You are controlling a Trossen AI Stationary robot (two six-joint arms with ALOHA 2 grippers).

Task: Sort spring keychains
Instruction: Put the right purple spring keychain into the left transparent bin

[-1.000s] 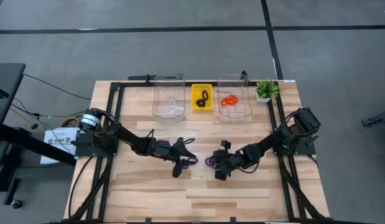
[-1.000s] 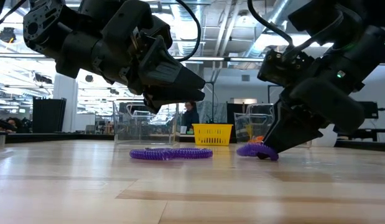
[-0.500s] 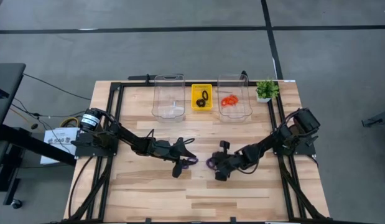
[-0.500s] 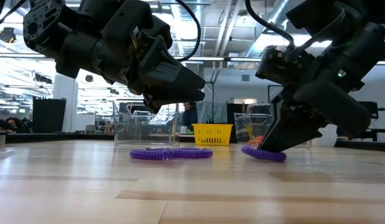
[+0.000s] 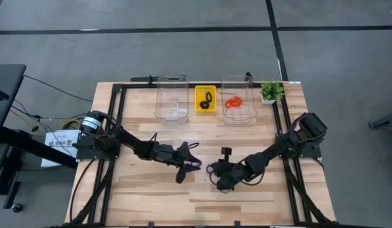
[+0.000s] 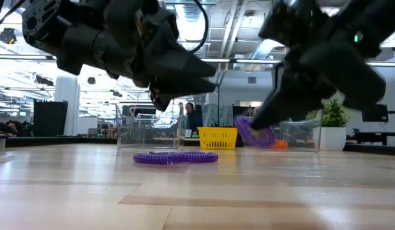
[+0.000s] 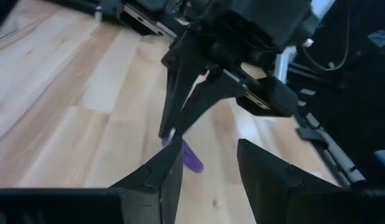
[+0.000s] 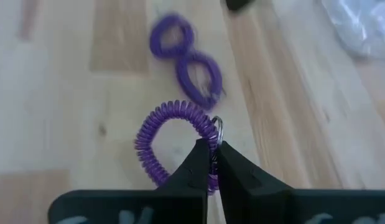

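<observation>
Right gripper pinches a purple spring keychain off the table; left gripper spread.

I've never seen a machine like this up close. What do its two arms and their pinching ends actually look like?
Both arms are dark, nearly black, built of chunky jointed segments with black cables looping along them. The left arm's base carries a round silver-and-black cap. Each ends in a tool with two slim, tapering black fingers: the left tool and the right tool. A small green light glows on one arm.
</observation>
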